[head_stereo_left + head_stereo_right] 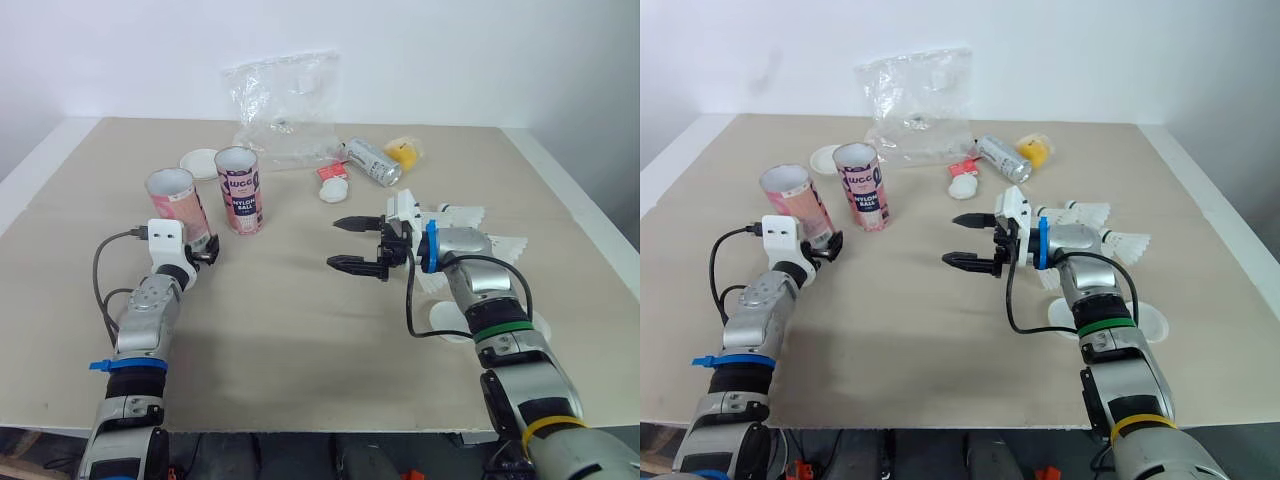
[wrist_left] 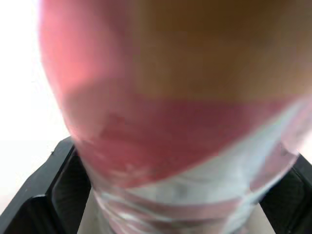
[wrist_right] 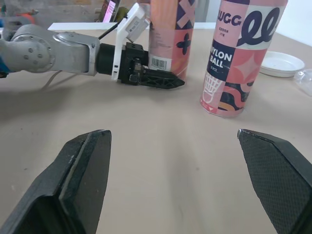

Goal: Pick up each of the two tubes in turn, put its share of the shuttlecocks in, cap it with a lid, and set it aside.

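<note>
Two pink open-topped tubes are at the left: the nearer tube (image 1: pixel 178 205), tipped to the left, and the upright "nylon ball" tube (image 1: pixel 240 190) beside it. My left gripper (image 1: pixel 203 250) is at the nearer tube's base; the tube (image 2: pixel 170 122) sits between its spread fingers (image 2: pixel 44 200) with only a narrow gap on each side. My right gripper (image 1: pixel 335 243) hovers open and empty over mid-table, pointing toward the tubes (image 3: pixel 241 53). White shuttlecocks (image 1: pixel 470 218) lie behind my right wrist. One white lid (image 1: pixel 198 160) lies behind the tubes, another lid (image 1: pixel 450 320) lies beside my right forearm.
At the back of the table are a clear plastic bag (image 1: pixel 285 110), a silver can (image 1: pixel 372 162) on its side, a yellow object (image 1: pixel 405 152) and a small red-and-white item (image 1: pixel 333 185). Bare tabletop (image 1: pixel 290 320) stretches between my arms.
</note>
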Robot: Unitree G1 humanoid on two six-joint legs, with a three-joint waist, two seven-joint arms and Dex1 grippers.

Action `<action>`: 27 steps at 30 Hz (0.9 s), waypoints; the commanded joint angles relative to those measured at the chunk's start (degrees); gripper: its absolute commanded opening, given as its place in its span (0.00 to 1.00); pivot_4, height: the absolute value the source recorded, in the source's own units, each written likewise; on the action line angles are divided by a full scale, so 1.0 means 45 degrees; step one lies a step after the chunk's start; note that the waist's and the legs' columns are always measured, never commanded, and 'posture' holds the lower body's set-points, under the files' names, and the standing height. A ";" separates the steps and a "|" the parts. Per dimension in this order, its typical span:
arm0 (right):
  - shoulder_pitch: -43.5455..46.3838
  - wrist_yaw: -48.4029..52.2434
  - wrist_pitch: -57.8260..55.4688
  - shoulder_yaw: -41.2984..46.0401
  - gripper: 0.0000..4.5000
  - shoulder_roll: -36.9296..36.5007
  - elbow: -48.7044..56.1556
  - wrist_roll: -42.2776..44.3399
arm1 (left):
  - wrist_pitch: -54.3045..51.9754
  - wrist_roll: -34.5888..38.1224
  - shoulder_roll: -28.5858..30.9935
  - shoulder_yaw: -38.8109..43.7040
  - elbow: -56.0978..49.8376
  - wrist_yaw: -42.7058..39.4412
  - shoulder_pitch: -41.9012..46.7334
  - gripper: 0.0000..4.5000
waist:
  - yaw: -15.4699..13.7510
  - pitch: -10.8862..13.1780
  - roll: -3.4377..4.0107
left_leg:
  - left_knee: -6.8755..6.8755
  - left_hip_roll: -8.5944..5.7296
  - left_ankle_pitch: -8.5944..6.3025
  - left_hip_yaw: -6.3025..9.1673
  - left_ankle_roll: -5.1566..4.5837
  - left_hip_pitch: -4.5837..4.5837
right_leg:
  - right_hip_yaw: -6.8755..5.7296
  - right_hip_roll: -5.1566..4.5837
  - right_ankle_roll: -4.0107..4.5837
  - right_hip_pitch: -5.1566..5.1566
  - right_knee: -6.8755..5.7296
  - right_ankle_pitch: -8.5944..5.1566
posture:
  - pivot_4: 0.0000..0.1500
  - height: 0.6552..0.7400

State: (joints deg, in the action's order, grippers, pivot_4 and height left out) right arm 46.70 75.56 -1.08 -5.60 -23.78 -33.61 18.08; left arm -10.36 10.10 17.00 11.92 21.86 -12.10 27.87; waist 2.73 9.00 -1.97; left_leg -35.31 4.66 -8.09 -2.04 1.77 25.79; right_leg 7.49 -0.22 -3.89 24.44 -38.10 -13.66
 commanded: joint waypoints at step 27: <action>-0.3445 -0.2057 -0.2506 0.1264 1.00 -0.0693 0.6315 0.1288 | 0.1749 0.0316 0.4304 -0.1023 -0.3203 -0.6520 -0.2467 0.74 | -0.0013 0.0001 0.0001 | 0.0043 0.0005 -0.0052 0.0004 0.0074 0.0040 | -0.0004 -0.0004 0.0086 0.0061 -0.0012 -0.0045 | 1.00 1.00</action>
State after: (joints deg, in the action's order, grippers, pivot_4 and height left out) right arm 32.55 69.20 -10.16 -2.06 -26.09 -12.20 21.88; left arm -2.15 10.78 32.77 9.39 13.77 -34.48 17.94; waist 2.68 9.00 -1.96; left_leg -35.05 4.67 -8.32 -2.02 2.11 26.01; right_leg 7.47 -0.24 -3.49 24.79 -38.17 -13.87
